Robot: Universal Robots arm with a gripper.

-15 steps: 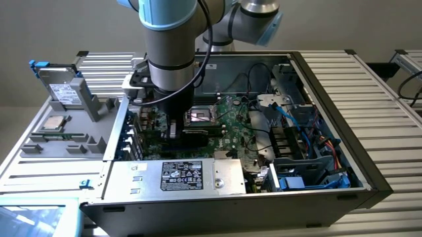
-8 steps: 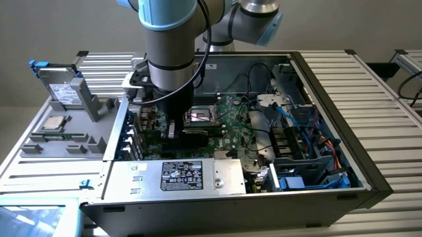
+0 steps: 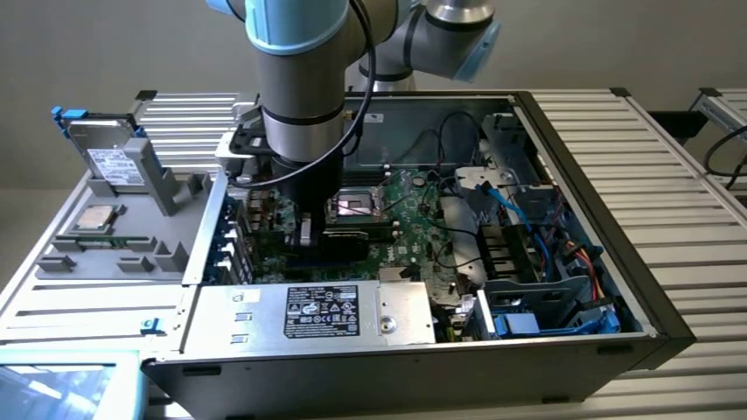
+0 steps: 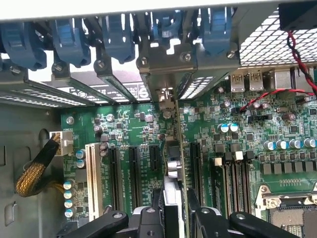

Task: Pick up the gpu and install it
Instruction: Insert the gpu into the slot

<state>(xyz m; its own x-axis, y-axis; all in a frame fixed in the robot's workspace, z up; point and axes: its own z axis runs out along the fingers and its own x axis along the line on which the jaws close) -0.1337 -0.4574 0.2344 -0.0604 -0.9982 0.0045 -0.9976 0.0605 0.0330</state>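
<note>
The claw [image 4: 174, 208] grips the gpu [image 4: 173, 151] — upright at the motherboard [image 4: 124, 131] slots.

Up top, a matt silver-grey cylindrical robot arm [image 3: 301, 87] with pale-blue plastic caps [image 3: 470, 52] on its rounded joints, a thin black cable [image 3: 369, 52] looping down its side, then a black wrist section [image 3: 313, 188]; the black metal linkage gripper [image 4: 174, 210] shows round silver pivot screws [image 4: 118, 215]

Exterior camera sits high and back, looking down into the computer case [image 3: 408, 378] past the arm [image 3: 301, 105]; wrist camera, just behind the gripper [image 4: 173, 201], hangs close inside, facing the expansion slots [image 4: 132, 171] on the motherboard [image 4: 124, 130], which both views share
</note>
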